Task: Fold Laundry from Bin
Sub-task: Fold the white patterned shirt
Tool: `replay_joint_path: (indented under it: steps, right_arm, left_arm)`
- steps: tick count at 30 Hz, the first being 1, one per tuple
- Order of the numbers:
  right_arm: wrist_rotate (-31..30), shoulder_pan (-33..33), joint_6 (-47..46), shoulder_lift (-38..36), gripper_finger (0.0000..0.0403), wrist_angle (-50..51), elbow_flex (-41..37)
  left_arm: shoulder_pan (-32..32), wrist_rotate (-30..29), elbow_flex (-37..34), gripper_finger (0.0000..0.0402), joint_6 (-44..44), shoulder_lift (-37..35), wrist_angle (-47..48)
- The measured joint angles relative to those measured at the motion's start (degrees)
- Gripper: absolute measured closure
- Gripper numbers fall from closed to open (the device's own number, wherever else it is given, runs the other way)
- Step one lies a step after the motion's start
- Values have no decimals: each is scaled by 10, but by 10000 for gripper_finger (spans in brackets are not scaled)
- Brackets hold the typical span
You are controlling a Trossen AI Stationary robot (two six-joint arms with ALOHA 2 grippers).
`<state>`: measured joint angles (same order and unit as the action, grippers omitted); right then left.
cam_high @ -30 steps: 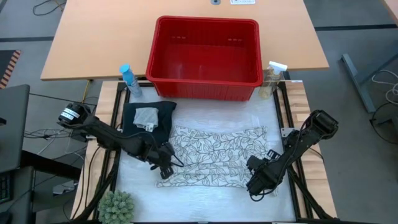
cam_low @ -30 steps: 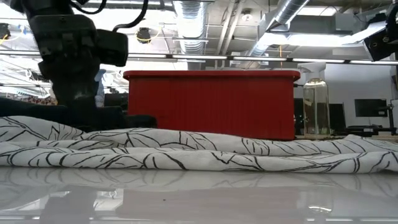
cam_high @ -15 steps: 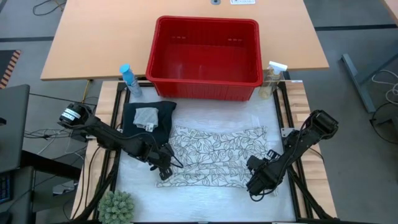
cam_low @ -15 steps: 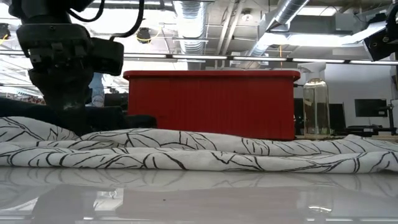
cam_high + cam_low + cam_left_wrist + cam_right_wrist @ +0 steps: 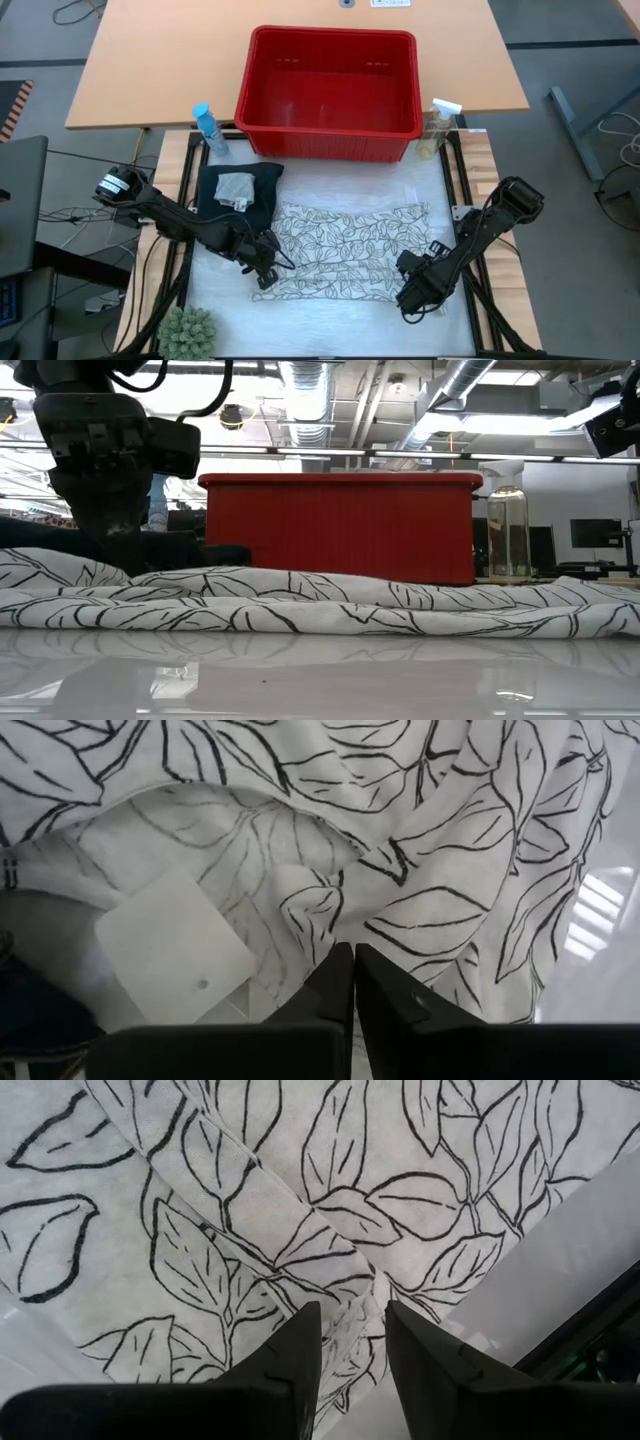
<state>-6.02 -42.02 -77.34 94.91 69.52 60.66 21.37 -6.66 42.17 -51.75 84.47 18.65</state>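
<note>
The white cloth with grey leaf print [image 5: 345, 250] lies spread and wrinkled on the table in front of the red bin [image 5: 330, 85]. The dark trousers [image 5: 262, 200] lie folded at the left with the small grey cloth [image 5: 234, 188] on top. My left gripper [image 5: 264, 268] is shut at the leaf cloth's near left corner. My right gripper [image 5: 410, 292] is part open around a pucker at its near right corner. The low view shows the cloth [image 5: 330, 605] low along the table. My left gripper has its shut fingertips [image 5: 340, 970] on the leaf cloth near its left edge [image 5: 330, 915], beside a white label, slanting down from the table's left. The tips hide whether a layer is between them. The cloth lies on the table. My right gripper has a small raised pucker of the leaf cloth [image 5: 362, 1302] between its two fingers, near the cloth's near right corner. The fingers slant down from the table's right. The cloth around the pucker lies slack on the table.
A blue spray bottle [image 5: 207, 128] stands left of the bin and a clear spray bottle [image 5: 437, 125] right of it. A green plant [image 5: 187, 333] sits at the table's near left corner. Bare white table shows near the front edge [image 5: 330, 330].
My left gripper has gone down a little and slightly toward the table's left edge, onto the leaf cloth's left end. The cloth keeps its place.
</note>
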Motion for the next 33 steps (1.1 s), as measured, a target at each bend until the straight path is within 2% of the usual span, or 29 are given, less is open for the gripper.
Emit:
replay_joint_path:
  steps: [8, 11, 14, 20, 25, 29, 33]
  right_arm:
    - [-1, 0, -1, 0, 264, -1, 0]
    - [-1, 0, -1, 0, 264, -2, 0]
    - [-7, 0, -1, 0, 264, -10, 0]
    - [-16, 0, 7, 0, 264, -14, 0]
    - [-16, 0, 10, 0, 264, -13, 0]
    - [-16, 0, 13, 0, 264, -12, 0]
    - [-16, 0, 13, 0, 264, -12, 0]
  left_arm:
    - [0, -3, 0, 401, -16, 0, 11]
    - [-3, 22, 0, 388, -14, 0, 11]
    - [-9, 41, 0, 353, -13, 0, 11]
    - [-13, 44, 0, 259, -15, 0, 26]
    - [-13, 27, 0, 207, -49, 0, 97]
    - [-13, 34, 0, 200, -56, 0, 98]
    - [-13, 39, 0, 218, -54, 0, 82]
